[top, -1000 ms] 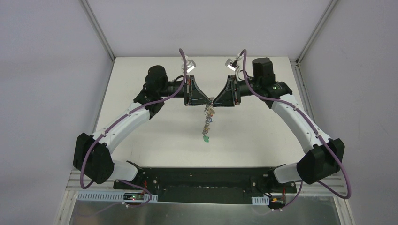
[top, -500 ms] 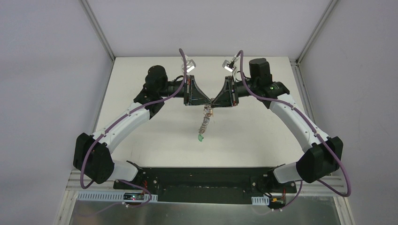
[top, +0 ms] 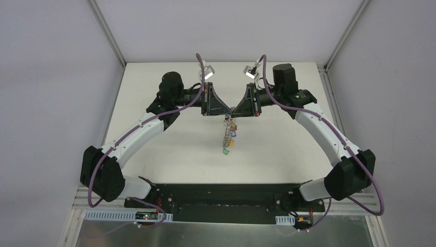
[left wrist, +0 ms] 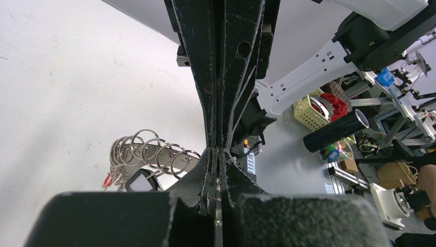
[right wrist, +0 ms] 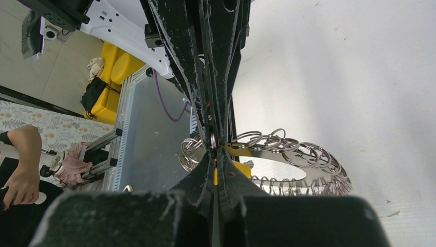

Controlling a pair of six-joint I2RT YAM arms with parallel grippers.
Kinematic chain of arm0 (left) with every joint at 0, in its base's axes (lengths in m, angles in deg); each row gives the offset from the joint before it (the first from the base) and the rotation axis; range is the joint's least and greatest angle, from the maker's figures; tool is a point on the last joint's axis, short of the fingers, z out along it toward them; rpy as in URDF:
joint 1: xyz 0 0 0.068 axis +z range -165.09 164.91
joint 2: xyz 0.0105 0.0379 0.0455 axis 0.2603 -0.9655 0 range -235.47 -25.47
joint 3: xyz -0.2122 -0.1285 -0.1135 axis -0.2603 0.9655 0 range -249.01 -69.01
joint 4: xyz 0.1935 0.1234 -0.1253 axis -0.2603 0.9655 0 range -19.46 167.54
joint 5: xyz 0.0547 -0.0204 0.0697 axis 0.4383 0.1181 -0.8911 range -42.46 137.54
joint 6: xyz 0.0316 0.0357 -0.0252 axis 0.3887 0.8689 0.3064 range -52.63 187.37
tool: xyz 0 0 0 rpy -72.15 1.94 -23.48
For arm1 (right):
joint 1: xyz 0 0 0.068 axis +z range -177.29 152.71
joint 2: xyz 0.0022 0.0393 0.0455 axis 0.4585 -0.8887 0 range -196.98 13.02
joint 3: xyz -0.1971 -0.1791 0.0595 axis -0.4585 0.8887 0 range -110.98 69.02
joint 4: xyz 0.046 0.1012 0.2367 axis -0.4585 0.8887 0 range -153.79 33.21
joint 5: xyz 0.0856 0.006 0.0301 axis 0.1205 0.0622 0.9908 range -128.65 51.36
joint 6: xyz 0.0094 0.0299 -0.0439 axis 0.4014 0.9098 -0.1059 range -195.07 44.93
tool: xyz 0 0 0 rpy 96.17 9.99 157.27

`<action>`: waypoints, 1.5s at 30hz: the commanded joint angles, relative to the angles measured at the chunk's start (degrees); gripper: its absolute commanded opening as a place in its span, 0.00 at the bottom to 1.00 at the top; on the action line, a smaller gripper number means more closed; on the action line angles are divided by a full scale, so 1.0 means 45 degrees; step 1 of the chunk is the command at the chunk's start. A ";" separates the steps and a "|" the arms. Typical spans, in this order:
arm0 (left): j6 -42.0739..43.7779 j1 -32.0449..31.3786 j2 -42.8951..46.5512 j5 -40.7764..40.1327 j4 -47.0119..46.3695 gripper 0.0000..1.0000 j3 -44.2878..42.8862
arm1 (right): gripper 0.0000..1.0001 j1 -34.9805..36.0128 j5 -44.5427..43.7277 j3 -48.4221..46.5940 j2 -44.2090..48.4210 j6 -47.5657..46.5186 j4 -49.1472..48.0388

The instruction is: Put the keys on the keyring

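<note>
The keyring hangs in the air above the table's middle, pinched at its top by both grippers, which meet tip to tip. My left gripper is shut on its top edge; the flat grey band with wire loops runs off to the left of the tip. My right gripper is shut on the same spot, with a wire loop at its tip and the band curving away. Keys dangle from it: yellow, blue, green. The yellow head shows behind the right fingers.
The white table lies below the hanging keyring. A black base bar runs along the near edge between the arm bases. Grey walls and metal frame posts close in the back and sides.
The right gripper has closed at the top of the keyring. The hanging keyring has swung and turned, so the yellow and blue keys now show and the green key has shifted slightly.
</note>
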 commanded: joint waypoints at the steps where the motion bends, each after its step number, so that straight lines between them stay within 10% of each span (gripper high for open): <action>1: 0.0799 0.0121 0.0280 0.0202 -0.0130 0.08 -0.0257 | 0.00 -0.0003 -0.0123 -0.0252 0.0166 -0.0708 0.0159; 18: 0.7733 -0.0018 -0.0304 -0.0049 0.8335 0.37 -0.3026 | 0.00 0.1461 -0.2477 -0.1721 -0.0697 -0.4102 0.4108; 45: 0.9311 -0.0672 -0.0858 -0.0132 0.9917 0.02 -0.3295 | 0.00 0.1693 -0.2495 -0.1724 -0.0734 -0.4162 0.4141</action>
